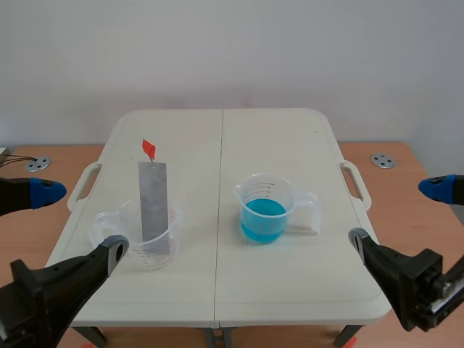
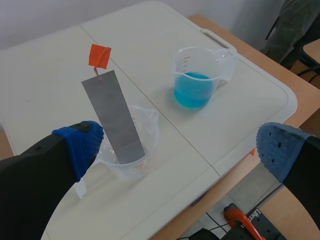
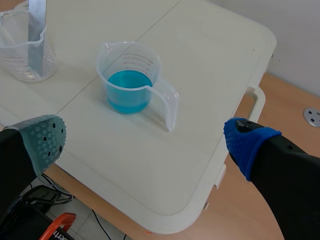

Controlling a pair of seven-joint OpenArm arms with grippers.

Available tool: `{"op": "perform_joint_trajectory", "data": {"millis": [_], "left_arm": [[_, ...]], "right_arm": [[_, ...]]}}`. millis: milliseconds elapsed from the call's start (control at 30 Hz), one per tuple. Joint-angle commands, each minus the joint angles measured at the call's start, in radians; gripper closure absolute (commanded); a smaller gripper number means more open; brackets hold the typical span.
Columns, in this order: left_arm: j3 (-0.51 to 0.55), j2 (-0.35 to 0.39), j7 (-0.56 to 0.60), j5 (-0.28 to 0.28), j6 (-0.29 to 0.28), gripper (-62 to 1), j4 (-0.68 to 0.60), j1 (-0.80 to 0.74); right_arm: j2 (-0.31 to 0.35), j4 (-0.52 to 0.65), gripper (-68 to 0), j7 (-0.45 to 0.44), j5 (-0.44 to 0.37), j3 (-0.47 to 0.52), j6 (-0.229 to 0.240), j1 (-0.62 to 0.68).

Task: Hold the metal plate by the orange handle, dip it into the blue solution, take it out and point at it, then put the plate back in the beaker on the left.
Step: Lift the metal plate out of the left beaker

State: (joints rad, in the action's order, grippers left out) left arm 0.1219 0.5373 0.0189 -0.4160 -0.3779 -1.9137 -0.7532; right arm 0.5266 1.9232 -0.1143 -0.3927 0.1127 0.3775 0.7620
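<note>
Scene view: a grey metal plate, orange handle uppermost, is leaned in the clear beaker; left pincer and right pincer are held apart.

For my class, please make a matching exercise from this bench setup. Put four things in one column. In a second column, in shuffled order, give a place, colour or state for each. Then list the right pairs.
Column one
1. metal plate
2. handle at the plate's top end
3. right-hand beaker
4. left gripper

Column two
A. open, holding nothing
B. grey, leaning in the left-hand beaker
C. holds the blue solution
D. orange

Pairs: 1-B, 2-D, 3-C, 4-A.
</note>
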Motion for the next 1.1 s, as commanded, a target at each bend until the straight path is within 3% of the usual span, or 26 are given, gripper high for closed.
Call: {"op": "perform_joint_trajectory", "data": {"millis": [0, 1067], "left_arm": [[0.002, -0.003, 0.013, -0.011, -0.002, -62.3, -0.012, 0.001], [0.002, -0.003, 0.013, -0.01, -0.003, -62.3, -0.012, 0.0]], "right_arm": [[0.011, 0.008, -66.3, -0.016, -0.01, 0.008, -0.004, -0.009], [0.011, 0.008, -66.3, -0.05, 0.004, 0.006, -0.004, -0.016]]}}
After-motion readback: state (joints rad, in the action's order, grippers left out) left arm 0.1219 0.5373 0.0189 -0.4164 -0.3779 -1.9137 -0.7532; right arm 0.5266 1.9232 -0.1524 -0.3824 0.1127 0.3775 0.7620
